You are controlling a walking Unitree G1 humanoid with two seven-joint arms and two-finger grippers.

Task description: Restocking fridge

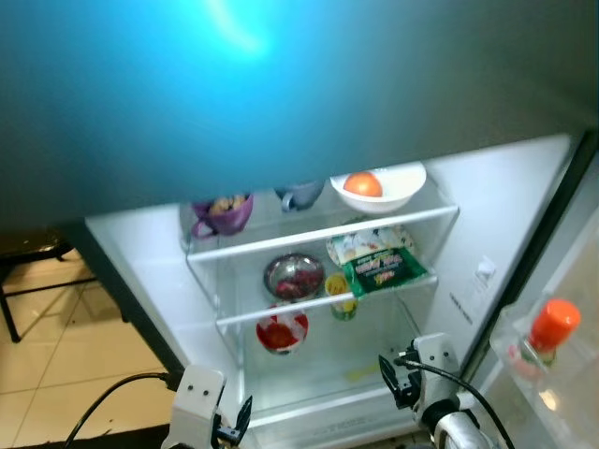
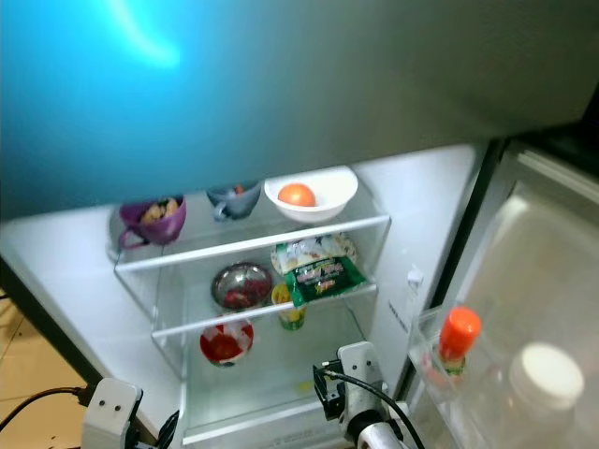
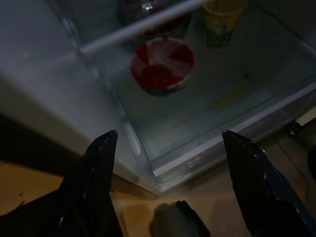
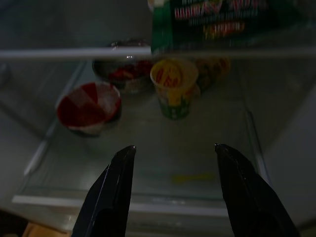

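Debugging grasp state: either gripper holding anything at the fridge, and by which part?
Nothing is held. The left gripper and right gripper are both open and empty, before the fridge's bottom shelf.

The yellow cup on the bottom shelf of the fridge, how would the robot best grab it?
Probably around its side wall, coming straight in from the open front. The yellow cup stands upright and tapers downward, so fingers closing across its upper body should seat well. The right gripper, open, already faces it. The red bowl stands apart to one side, leaving room.
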